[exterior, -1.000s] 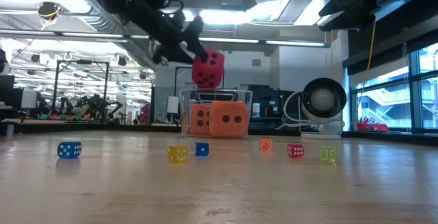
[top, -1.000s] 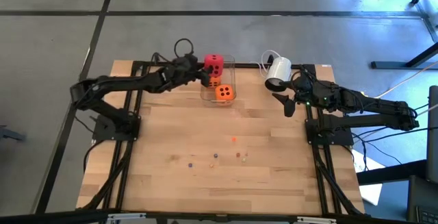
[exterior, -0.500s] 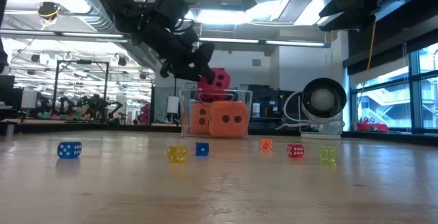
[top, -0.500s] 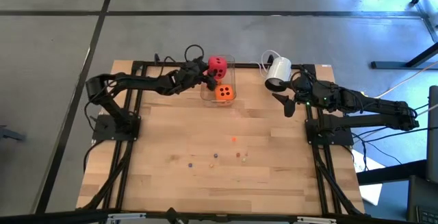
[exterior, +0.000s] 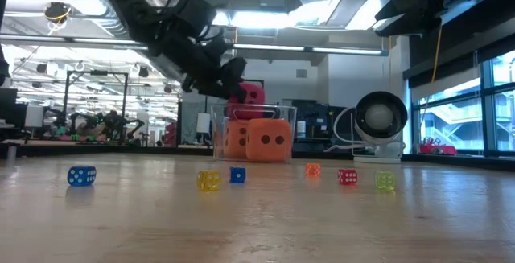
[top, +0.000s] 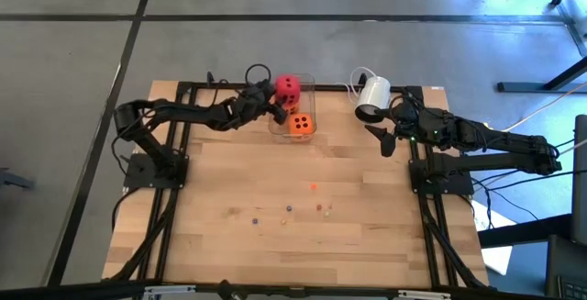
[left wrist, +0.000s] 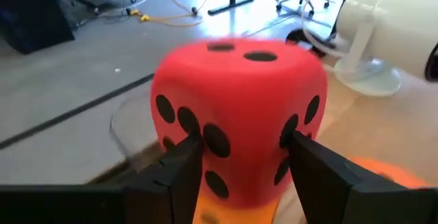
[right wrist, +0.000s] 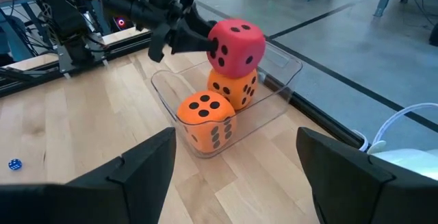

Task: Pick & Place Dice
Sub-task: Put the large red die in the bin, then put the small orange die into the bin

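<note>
A red die [top: 288, 86] sits on top of an orange die [right wrist: 235, 87] inside the clear container [right wrist: 274, 97] at the table's far edge. A second orange die [top: 300, 125] stands in the container's near part. My left gripper [top: 272, 105] reaches in from the left and is shut on the red die [left wrist: 239, 114]. My right gripper [top: 385, 140] waits open at the table's right, apart from everything. Several tiny coloured dice [exterior: 208, 180] lie on the bare wood nearer the front. My left gripper pinches the red die between its two fingers [left wrist: 179, 169], one on each side of the die's lower half [left wrist: 205, 142]. It comes slanting down from the table's left. Only the fingertips reach the die [right wrist: 217, 49]. The die sits upright, its underside on the orange die below.
A white fan [top: 372, 94] stands right of the container, between it and my right gripper. The tiny dice are strewn across the table's middle [top: 313, 187], with open wood around them. Black frame rails [top: 179, 144] run along both sides.
My left gripper has carried the red die down and toward the far right, from just above the orange die inside the container onto that die, then drawn back slightly to the left with it. Its arm has stretched out farther. The right arm has kept still.
</note>
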Robot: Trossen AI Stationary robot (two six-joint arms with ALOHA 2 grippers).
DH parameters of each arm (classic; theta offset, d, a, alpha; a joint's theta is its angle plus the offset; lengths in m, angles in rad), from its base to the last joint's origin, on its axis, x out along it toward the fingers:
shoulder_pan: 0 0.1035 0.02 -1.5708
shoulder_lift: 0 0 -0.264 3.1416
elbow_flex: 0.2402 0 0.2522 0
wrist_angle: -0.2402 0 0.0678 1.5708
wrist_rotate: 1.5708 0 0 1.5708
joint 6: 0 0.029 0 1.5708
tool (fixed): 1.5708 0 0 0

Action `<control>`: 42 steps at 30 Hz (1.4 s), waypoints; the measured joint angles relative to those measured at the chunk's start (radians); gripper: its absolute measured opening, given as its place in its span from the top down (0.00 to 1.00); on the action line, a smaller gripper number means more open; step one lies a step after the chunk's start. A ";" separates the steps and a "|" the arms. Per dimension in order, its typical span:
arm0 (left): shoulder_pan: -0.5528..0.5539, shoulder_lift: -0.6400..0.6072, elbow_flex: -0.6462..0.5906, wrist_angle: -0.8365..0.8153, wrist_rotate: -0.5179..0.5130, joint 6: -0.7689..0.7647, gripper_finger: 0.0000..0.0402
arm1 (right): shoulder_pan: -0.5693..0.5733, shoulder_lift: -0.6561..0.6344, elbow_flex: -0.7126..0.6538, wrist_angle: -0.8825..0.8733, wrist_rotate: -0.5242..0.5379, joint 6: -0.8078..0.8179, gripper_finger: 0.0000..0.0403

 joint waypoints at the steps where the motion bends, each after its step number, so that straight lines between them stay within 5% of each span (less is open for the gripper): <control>1: 0.000 0.000 -0.019 0.011 -0.002 -0.013 0.52 | 0.000 0.000 0.000 0.000 0.000 0.000 0.25; 18: -0.007 0.000 -0.082 0.094 -0.001 0.014 0.52 | 0.000 0.000 0.000 0.000 0.000 0.000 0.25; 34: -0.007 -0.097 -0.082 0.093 0.017 0.015 0.33 | 0.000 0.000 0.000 0.026 0.000 0.009 0.25; 42: -0.021 -0.250 -0.081 0.091 0.238 -0.013 0.33 | 0.001 0.051 0.000 0.087 -0.118 0.039 0.25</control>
